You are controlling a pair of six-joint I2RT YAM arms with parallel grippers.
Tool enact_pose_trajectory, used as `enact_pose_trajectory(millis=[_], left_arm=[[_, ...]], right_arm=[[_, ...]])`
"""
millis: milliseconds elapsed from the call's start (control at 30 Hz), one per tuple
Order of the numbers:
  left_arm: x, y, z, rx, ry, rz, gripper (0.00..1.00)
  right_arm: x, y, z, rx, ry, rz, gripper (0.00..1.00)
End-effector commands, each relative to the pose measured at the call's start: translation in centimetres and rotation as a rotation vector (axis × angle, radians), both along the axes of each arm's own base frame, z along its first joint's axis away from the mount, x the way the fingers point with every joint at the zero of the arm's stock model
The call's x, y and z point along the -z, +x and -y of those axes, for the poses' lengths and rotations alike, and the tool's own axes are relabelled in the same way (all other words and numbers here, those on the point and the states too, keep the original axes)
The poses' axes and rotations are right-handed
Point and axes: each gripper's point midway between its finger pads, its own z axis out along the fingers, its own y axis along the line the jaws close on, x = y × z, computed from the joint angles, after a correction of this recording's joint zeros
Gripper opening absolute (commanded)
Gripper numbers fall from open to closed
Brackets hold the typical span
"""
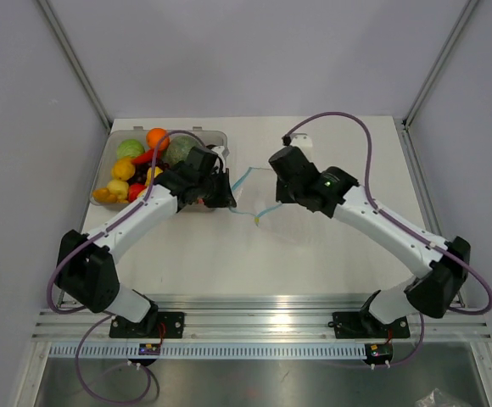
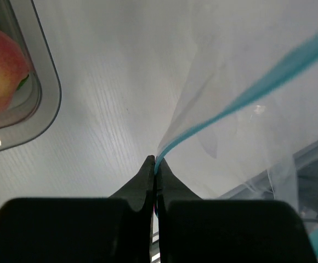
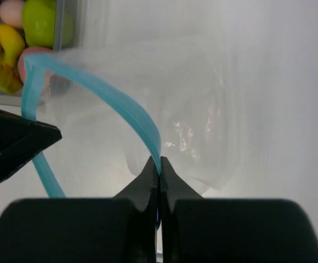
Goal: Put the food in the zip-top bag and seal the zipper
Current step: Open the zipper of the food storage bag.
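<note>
White table below, left gripper and right gripper each pinch tight on the zipper of the zip-top bag, food at ten o'clock.

This is a robotics lab test cell. A white desk stands boxed in by plain grey panels on aluminium struts. White robot arms are bolted to a slotted aluminium rail, purple cables loop loose, and plastic toy food fills a clear tray.
</note>
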Motion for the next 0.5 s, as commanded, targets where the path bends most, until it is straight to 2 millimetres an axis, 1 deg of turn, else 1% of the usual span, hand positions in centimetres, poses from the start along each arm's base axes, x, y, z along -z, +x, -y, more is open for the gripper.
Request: enact_pose_trajectory(millis=[0, 33, 67, 100, 133, 167, 200, 233, 267, 300, 333, 367, 433, 467], left_arm=[[-1.0, 1.1, 1.6, 0.101, -0.027, 0.036, 0.00], [-0.9, 1.5, 2.1, 0.111, -0.034, 0.029, 0.00], [-1.2, 1.7, 2.6, 0.131, -0.052, 0.035, 0.00], [-1.2, 1.9, 2.9, 0.142, -0.055, 0.034, 0.00], [-1.6, 2.3, 3.2, 0.148, -0.061, 0.046, 0.00], [-1.3, 2.3, 3.3, 0.164, -0.055, 0.043, 0.00], [-1.6, 2.5, 3.2, 0.174, -0.043, 0.053, 0.00], [-1.5, 2.5, 3.3, 0.174, -0.042, 0.050, 0.00], [-1.5, 2.7, 3.0, 0.179, -0.016, 0.054, 0.03], [-1.6, 2.7, 2.7, 0.179, 0.001, 0.060, 0.07], [-1.7, 2.8, 2.3, 0.188, 0.026, 0.073, 0.24], [-1.8, 2.9, 1.7, 0.177, 0.062, 0.077, 0.34], [-2.2, 2.9, 0.8, 0.172, 0.100, 0.093, 0.42], [-2.2, 3.0, -0.1, 0.164, 0.143, 0.101, 0.49]], right_arm=[[-3.9, 0.1, 3.8, 0.120, 0.044, 0.106, 0.00], [-4.6, -0.2, 4.4, 0.128, 0.047, 0.116, 0.00], [-4.6, -0.4, 4.6, 0.130, 0.044, 0.116, 0.00], [-4.9, -0.4, 4.8, 0.134, 0.044, 0.120, 0.00], [-4.8, -0.6, 4.9, 0.133, 0.040, 0.116, 0.00], [-4.8, -0.6, 4.9, 0.131, 0.040, 0.113, 0.00], [-4.4, -0.6, 4.7, 0.127, 0.037, 0.103, 0.00], [-4.2, -0.6, 4.6, 0.126, 0.036, 0.096, 0.00], [-3.9, -0.6, 4.5, 0.123, 0.035, 0.088, 0.00], [-3.6, -0.5, 4.2, 0.120, 0.035, 0.076, 0.00], [-3.3, -0.5, 3.9, 0.118, 0.036, 0.071, 0.00], [-3.2, -0.4, 3.8, 0.120, 0.036, 0.068, 0.00], [-2.9, -0.1, 3.5, 0.119, 0.030, 0.060, 0.00], [-2.7, 0.0, 3.4, 0.120, 0.026, 0.056, 0.00]])
